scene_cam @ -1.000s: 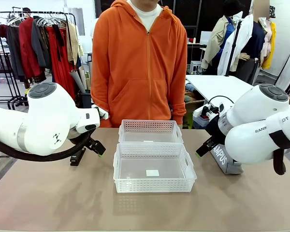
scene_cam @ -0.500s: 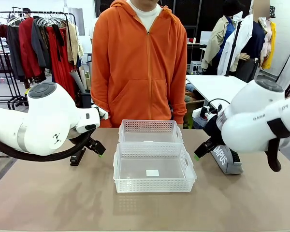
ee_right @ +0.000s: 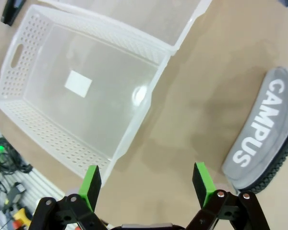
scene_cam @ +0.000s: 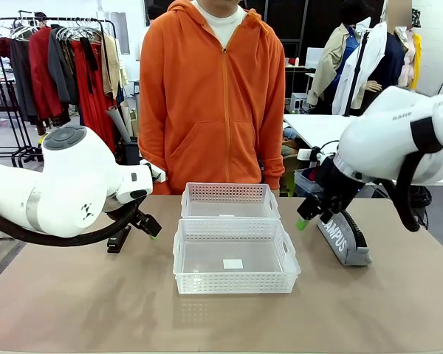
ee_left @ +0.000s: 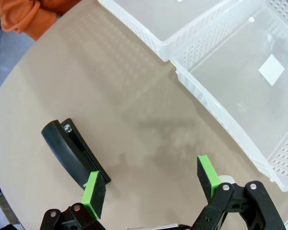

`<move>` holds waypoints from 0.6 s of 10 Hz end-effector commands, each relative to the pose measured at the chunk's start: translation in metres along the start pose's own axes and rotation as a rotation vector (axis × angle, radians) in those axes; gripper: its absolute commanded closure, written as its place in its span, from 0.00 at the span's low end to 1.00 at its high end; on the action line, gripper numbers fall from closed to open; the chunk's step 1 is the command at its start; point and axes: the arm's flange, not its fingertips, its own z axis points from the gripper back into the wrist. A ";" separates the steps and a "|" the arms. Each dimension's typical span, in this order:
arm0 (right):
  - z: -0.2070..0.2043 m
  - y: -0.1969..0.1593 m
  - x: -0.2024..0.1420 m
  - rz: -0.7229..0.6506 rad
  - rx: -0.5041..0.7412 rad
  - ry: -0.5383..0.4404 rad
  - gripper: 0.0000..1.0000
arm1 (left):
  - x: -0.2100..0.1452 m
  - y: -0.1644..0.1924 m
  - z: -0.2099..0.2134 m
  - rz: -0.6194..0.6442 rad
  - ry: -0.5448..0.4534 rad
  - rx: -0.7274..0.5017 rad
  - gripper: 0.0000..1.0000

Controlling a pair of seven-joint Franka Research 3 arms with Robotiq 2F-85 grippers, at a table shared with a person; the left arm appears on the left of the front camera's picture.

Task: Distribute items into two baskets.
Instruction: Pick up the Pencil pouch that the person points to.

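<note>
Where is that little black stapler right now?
In the front view the stapler lies at the left of the table, left of the near basket, beside the open left gripper.

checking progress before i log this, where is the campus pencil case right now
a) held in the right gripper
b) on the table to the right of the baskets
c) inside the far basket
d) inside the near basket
b: the pencil case lies flat on the table, right of the near basket and far basket, and the right gripper is open beside it.
</note>
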 end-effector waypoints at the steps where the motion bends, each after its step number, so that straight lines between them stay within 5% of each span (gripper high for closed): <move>1: 0.006 0.002 0.019 -0.033 0.066 0.009 0.00 | 0.010 0.004 0.012 0.005 0.045 -0.043 0.00; 6: 0.004 -0.003 0.036 -0.129 0.216 0.021 0.00 | 0.046 0.036 0.049 0.116 0.156 -0.355 0.00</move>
